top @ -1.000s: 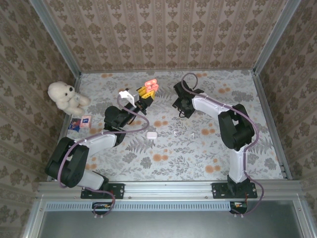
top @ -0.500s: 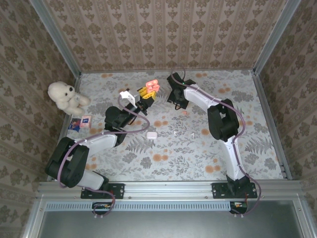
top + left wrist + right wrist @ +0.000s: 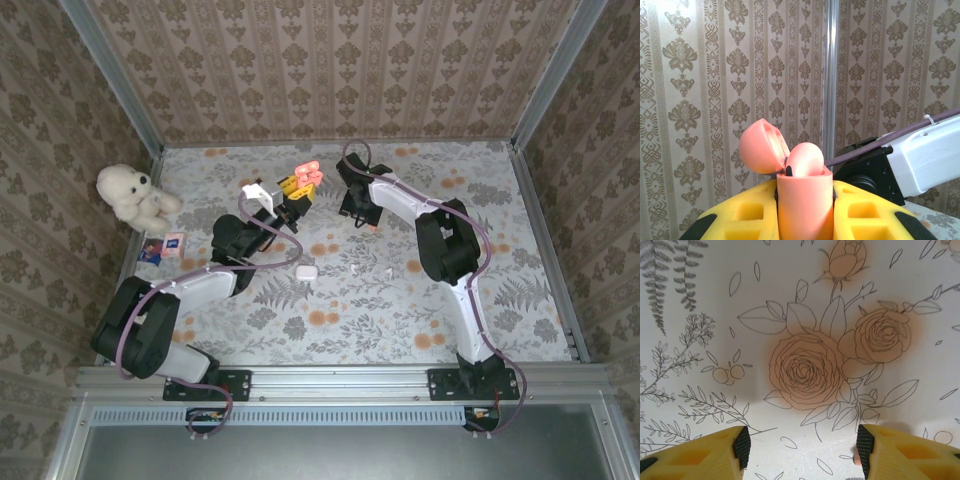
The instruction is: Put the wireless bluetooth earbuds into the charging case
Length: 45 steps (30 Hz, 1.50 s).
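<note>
- Since a second ago my right arm has shifted only slightly and come down a little.
- White earbuds [image 3: 355, 268] lie loose on the counter [image 3: 480, 200], near the white case [image 3: 305, 270]. An orange speck beside the right pad [image 3: 864, 450] may be another bud; I cannot tell.
- My left end effector [image 3: 293, 192] is clamped on the orange case [image 3: 805, 200], raised, lid open.
- My right end effector [image 3: 800, 447] hovers low over a printed rose, jaws apart, empty.
- I judge I'm fetching a bud: next, centre over it and descend.
- Right arm stretched far, wrist down.
</note>
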Each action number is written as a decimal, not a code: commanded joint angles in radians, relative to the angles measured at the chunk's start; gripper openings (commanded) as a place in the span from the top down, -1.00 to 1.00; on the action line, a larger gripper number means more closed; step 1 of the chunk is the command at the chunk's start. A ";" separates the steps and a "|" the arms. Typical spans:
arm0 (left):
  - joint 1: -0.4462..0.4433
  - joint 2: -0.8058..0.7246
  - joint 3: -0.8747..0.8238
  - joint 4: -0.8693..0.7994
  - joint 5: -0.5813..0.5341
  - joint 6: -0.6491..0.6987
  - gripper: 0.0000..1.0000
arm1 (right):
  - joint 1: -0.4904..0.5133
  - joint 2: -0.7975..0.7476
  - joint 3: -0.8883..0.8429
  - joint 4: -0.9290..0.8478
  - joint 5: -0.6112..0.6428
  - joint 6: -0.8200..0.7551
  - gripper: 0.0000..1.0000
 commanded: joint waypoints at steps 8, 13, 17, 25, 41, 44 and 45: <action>-0.012 -0.024 0.017 0.034 -0.002 -0.012 1.00 | 0.028 -0.008 -0.054 -0.034 -0.003 -0.042 -0.22; -0.013 -0.025 0.013 0.035 -0.004 -0.010 1.00 | 0.038 -0.035 -0.109 -0.014 -0.009 -0.047 -0.21; -0.013 -0.024 0.010 0.035 -0.004 -0.008 1.00 | 0.043 -0.072 -0.144 0.029 -0.042 -0.056 -0.21; -0.013 -0.022 0.006 0.035 -0.006 -0.005 1.00 | 0.042 -0.241 -0.189 0.134 -0.036 -0.093 -0.22; -0.016 -0.013 0.014 0.034 -0.005 -0.004 1.00 | 0.041 -0.190 -0.193 0.073 0.035 -0.074 -0.21; -0.016 -0.011 0.015 0.035 -0.005 -0.005 1.00 | 0.040 -0.180 -0.210 0.092 0.023 -0.067 -0.20; -0.016 -0.011 0.014 0.035 -0.005 -0.005 1.00 | 0.038 -0.179 -0.213 0.095 0.022 -0.063 -0.20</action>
